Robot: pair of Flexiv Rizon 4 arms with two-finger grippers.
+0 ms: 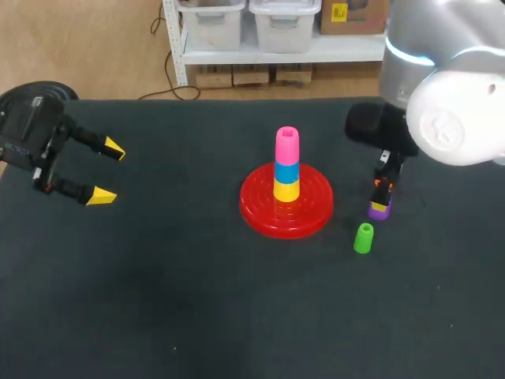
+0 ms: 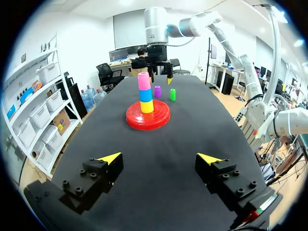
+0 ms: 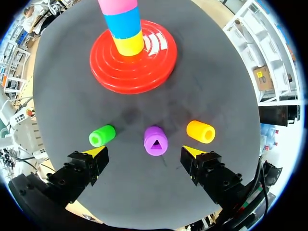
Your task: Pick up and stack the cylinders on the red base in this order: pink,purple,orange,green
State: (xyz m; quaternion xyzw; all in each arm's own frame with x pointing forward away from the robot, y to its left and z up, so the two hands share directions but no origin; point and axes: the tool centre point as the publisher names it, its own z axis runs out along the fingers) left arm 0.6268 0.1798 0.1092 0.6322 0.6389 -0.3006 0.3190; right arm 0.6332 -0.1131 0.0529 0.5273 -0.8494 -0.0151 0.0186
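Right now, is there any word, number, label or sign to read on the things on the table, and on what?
Words or numbers: none on the red base, the stack of cylinders, the green cylinder or the orange cylinder.
Only sign: a triangle shape on the purple cylinder, at its top end; no text.

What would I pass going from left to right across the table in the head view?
Left end effector → red base → green cylinder → purple cylinder.
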